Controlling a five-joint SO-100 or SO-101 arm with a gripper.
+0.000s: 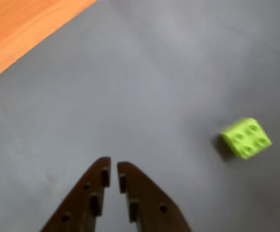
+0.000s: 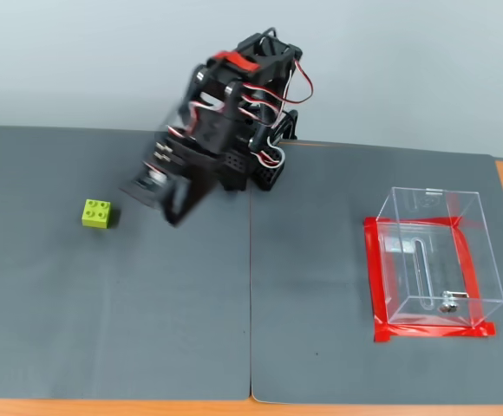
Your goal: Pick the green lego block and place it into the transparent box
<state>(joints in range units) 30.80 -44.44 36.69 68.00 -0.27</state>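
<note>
Your gripper (image 1: 114, 170) fills the bottom of the wrist view, its dark jaws nearly closed with only a narrow slit between them and nothing held. Right of it on the grey mat (image 1: 145, 87) lies the green lego block (image 1: 246, 137), studs up, well apart from the fingertips. No writing is readable anywhere. Only the fixed view shows you the transparent box (image 2: 434, 251), far right of the block (image 2: 96, 213), framed by red tape (image 2: 378, 277), with the arm (image 2: 225, 130) between them.
</note>
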